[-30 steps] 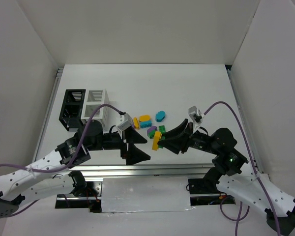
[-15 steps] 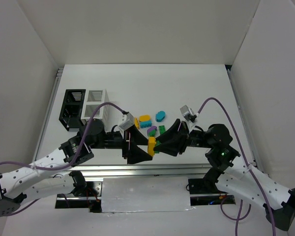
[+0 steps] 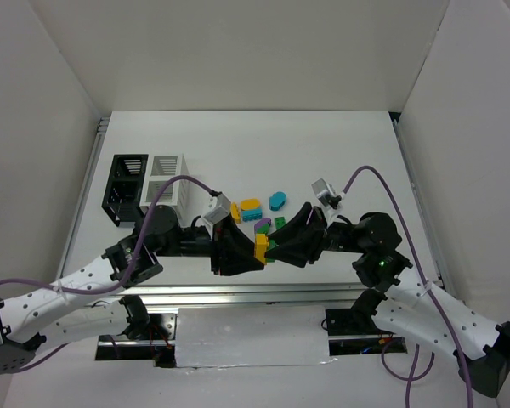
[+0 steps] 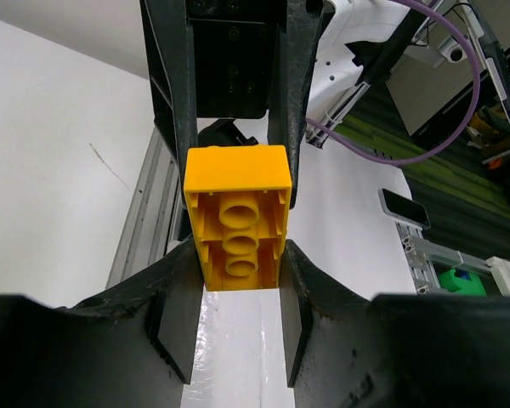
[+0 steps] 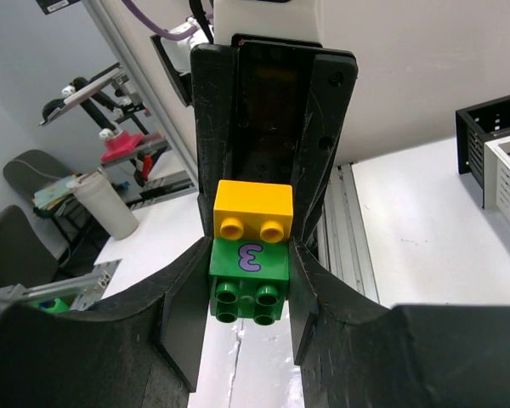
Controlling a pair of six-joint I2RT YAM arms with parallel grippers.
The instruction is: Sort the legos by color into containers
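Jaws pinch yellow brick (left), green brick (right).

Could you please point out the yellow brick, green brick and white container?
yellow brick (image 4: pixel 238 225): left wrist view, hollow underside.
green brick (image 5: pixel 250 270): right wrist view, printed face.
white container (image 3: pixel 175 195): top view, near wall.

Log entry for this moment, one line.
left gripper: shut on yellow brick | right gripper: shut on green brick | the two: joined | containers: at left, apart from grippers
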